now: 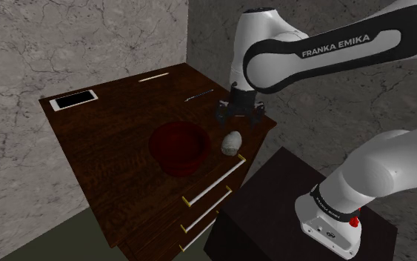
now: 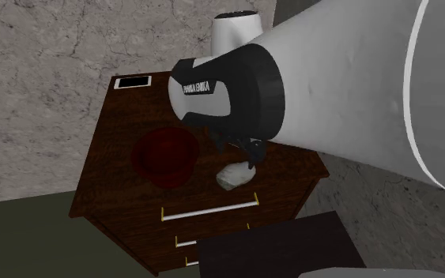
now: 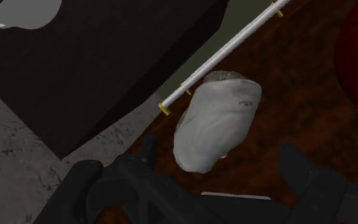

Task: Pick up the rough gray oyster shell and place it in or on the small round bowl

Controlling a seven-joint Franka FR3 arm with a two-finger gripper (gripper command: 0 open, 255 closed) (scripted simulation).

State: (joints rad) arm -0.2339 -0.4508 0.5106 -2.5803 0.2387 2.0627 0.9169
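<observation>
Gripper: the all-black two-finger gripper points down at the tabletop. Its fingers stand well apart and clasp nothing.
Gripper position: it hangs just above the shell, near the front corner of the dresser top; in the second exterior view it sits right over the shell.
Shell: the rough, pale grey oval oyster shell lies flat on the dresser top close to its front edge. In the wrist view it sits between the two fingers, and neither finger touches it.
Bowl: the small round dark red bowl stands on the same top, just beside the shell on the shoulder view's left, with a narrow strip of wood between them.
Dresser: the dark brown wooden dresser has drawers with pale bar handles on brass-coloured mounts.
Farther items: a flat black rectangle with a white border lies at the far corner. A thin pale stick and a thin dark rod lie toward the back edge.
Arm: the white arm is lettered FRANKA EMIKA.
Stand: a dark box stands beside the drawers.
</observation>
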